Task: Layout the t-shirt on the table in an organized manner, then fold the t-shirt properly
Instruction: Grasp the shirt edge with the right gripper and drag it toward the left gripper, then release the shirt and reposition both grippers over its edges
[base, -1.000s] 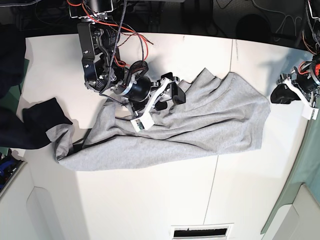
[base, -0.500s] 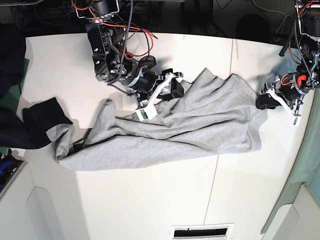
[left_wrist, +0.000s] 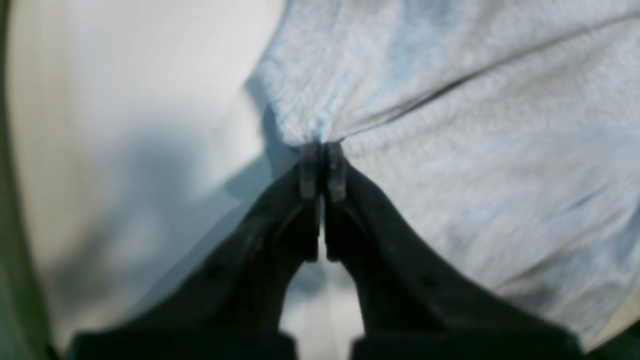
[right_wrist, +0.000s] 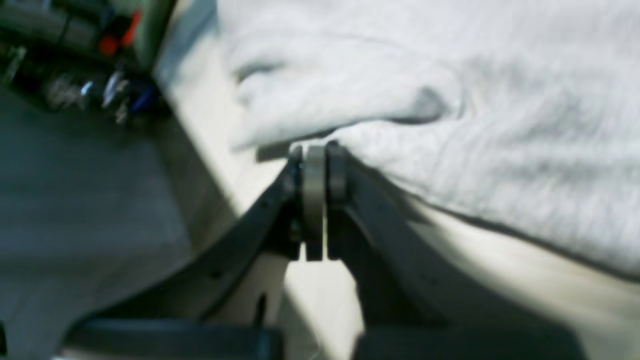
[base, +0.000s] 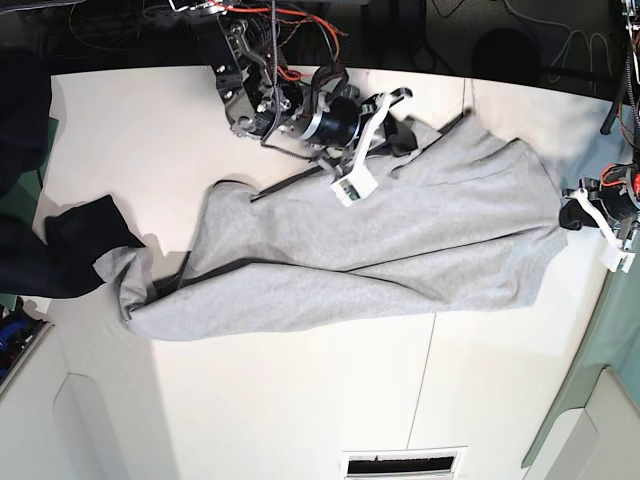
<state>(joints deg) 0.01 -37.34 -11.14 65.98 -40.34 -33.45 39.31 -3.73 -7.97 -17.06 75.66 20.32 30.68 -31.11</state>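
Pinching soft heather-grey t-shirt (base: 380, 250): left gripper (left_wrist: 322, 167), right gripper (right_wrist: 315, 165) both clamped on fabric edge

T-shirt (base: 380, 250): heather-grey, rumpled, stretched lengthwise across white table (base: 300, 400); long diagonal folds; left end bunched against dark cloth; lettering apparently face-down or hidden.

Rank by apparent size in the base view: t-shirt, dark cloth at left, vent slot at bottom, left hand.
1. t-shirt
2. dark cloth, partly cut off by the frame
3. vent slot and left hand: order unsure.
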